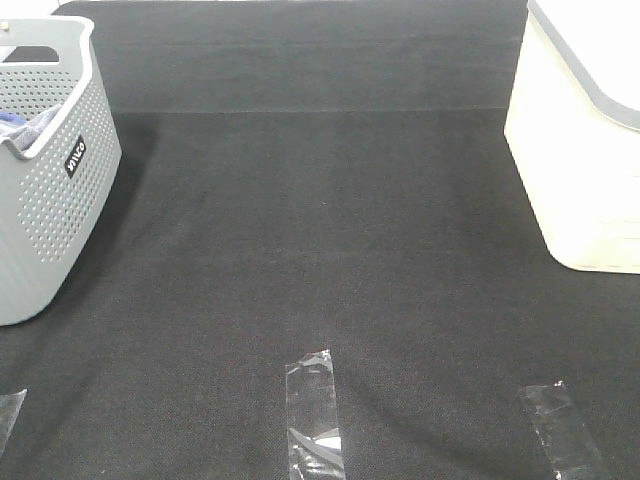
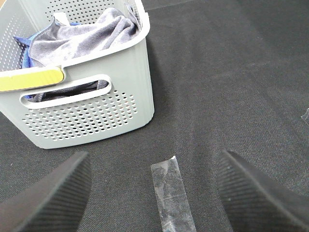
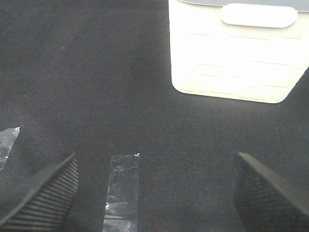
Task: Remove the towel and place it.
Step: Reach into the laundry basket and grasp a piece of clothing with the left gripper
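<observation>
The left gripper [image 2: 154, 159] hangs well above the black woven table cover [image 1: 320, 250], its ribbed black fingers [image 2: 48, 198] spread wide with nothing between them. The right gripper [image 3: 155, 162] is also wide open and empty. A strip of clear tape [image 2: 171, 193] lies on the cover under the left gripper.

Beyond the tape stands the pale grey perforated plastic basket [image 2: 87, 116], at the left of the table. The slate-grey terry towel [image 2: 82, 38] lies crumpled inside it, heaped up to the rim. One fold rides up against the far corner of the rim. Part of the towel also shows through the handle slot in the near wall. A brighter blue cloth [image 2: 21, 43] sits against it at one end.

The towel looks light, limp and not fragile, and its nap should hold well between ribbed pads. It will sag and trail once lifted. The best hold is probably the raised fold near the middle of the heap, away from the blue cloth so that only the towel comes up.

Bunched as it is, the towel has no clear long axis and no hem to point it. The heap simply runs along the length of the basket.

Farthest off, well apart at the right of the table, stands a cream plastic bin [image 1: 580, 170].
</observation>
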Available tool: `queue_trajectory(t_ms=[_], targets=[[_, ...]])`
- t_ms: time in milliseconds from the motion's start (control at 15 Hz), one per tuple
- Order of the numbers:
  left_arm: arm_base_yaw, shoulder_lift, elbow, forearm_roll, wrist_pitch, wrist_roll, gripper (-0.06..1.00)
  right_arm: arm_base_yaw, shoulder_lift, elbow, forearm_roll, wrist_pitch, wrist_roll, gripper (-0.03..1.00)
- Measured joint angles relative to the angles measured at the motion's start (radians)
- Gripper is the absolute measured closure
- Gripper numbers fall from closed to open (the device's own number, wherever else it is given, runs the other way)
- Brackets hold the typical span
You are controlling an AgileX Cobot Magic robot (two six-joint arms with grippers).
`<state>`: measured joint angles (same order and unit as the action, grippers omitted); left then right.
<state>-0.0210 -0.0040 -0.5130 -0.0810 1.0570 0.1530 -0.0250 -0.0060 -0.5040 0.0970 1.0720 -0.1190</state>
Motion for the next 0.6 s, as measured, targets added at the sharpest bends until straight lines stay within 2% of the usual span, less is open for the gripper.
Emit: queue_trajectory(t_ms=[600], targets=[[0.0,0.0,0.0,0.0,0.0,0.0,0.24,0.0,0.0,0.0,0.0,0.0,0.0,0.16]])
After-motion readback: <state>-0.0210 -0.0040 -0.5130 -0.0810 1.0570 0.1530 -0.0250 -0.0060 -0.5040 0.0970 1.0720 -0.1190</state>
